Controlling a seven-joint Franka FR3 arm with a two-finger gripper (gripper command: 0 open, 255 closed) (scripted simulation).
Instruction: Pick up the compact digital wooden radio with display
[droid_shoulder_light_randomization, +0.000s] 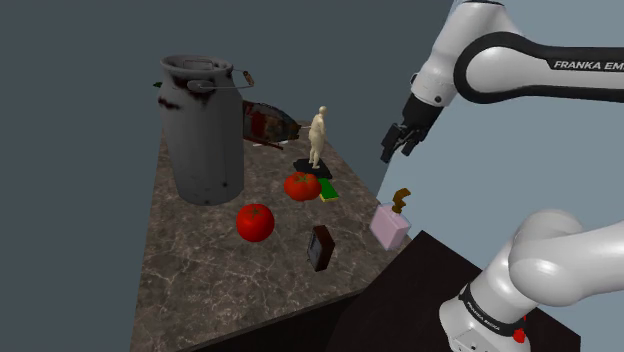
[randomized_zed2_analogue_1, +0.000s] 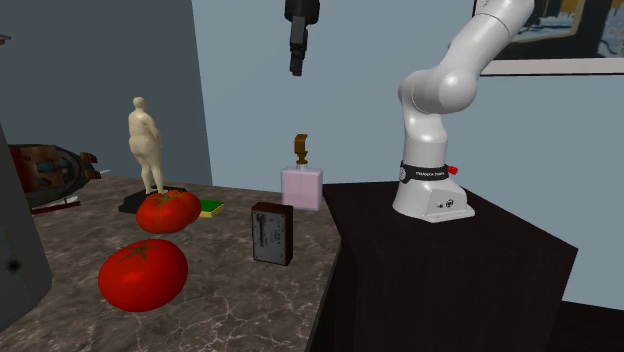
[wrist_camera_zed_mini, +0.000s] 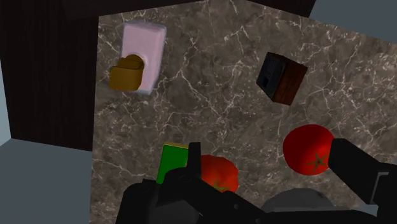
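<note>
The radio (droid_shoulder_light_randomization: 321, 247) is a small dark brown box standing upright on the marble counter (droid_shoulder_light_randomization: 210, 270), near the edge by the stand. It also appears in the second exterior view (randomized_zed2_analogue_1: 271, 233), and from above in the wrist view (wrist_camera_zed_mini: 282, 77). My black gripper (droid_shoulder_light_randomization: 395, 140) hangs high above the counter's edge, well clear of the radio (randomized_zed2_analogue_1: 296, 60). In the wrist view its fingers (wrist_camera_zed_mini: 191, 159) stand wide apart with nothing between them, so the gripper (wrist_camera_zed_mini: 273, 164) is open.
Two red tomatoes (droid_shoulder_light_randomization: 255, 222) (droid_shoulder_light_randomization: 302, 186), a pale figurine (droid_shoulder_light_randomization: 318, 137) and a green-yellow block (droid_shoulder_light_randomization: 329, 190) sit beyond the radio. A pink bottle with a brown cap (droid_shoulder_light_randomization: 390, 225) stands at the counter's edge. A tall metal can (droid_shoulder_light_randomization: 203, 130) rises at the shoulder view's left.
</note>
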